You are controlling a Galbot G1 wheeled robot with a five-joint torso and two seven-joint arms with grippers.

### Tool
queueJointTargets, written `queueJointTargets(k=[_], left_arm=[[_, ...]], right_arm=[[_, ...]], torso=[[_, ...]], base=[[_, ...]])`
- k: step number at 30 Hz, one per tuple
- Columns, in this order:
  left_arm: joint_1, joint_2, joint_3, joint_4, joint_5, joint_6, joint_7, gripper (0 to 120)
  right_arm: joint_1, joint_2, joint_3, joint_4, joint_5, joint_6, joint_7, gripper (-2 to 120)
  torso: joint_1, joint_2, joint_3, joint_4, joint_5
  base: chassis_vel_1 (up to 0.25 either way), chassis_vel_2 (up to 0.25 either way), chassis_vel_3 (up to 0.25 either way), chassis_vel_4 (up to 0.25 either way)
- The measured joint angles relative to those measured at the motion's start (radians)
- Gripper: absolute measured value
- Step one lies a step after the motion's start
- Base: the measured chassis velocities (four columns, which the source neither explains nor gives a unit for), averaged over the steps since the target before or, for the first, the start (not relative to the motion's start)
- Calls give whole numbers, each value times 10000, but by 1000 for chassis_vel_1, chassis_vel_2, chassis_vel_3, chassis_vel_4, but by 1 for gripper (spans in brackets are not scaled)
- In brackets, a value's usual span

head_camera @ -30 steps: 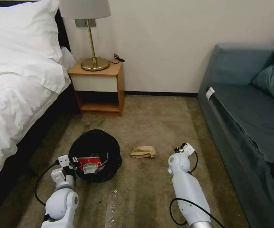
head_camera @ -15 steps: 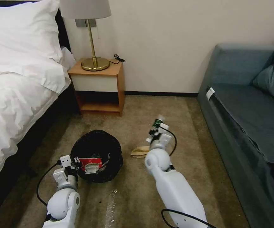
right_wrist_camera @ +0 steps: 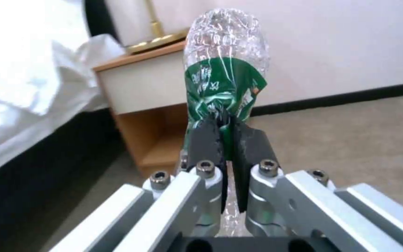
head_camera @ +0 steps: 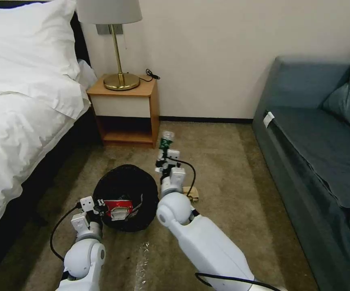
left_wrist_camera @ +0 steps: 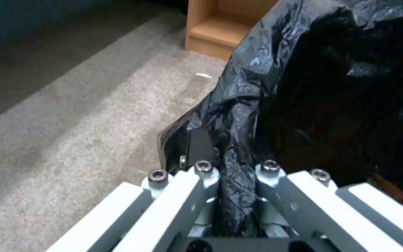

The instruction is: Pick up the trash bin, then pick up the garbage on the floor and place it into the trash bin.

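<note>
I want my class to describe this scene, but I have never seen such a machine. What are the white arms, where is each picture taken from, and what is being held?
It is a two-armed robot in a bedroom. The wide picture looks down from a camera on its head; the two close-ups come from cameras on its wrists. Each arm ends in a two-fingered gripping tool. The left tool is shut on the rim of the bin, which is lined with a black bag and holds a red packet. The right tool is shut on a clear bottle with a green label, raised beside the bin. A tan paper bag lies on the carpet.
</note>
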Motion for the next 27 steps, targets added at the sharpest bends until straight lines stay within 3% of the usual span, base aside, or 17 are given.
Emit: queueJointTargets(k=[22,27], left_arm=[[-27,-44,99,-252,19,81,-104,3],[-42,-67,125,-251,29,84,-108,3]], right_arm=[[-1399,296,-861,-779,-1791,480,-73,3],[-1610,305,-952,-913,-2031,483,-35,11]], torso=[[0,0,0,-1,0],[0,0,0,-1,0]], base=[[0,0,0,0],[0,0,0,0]])
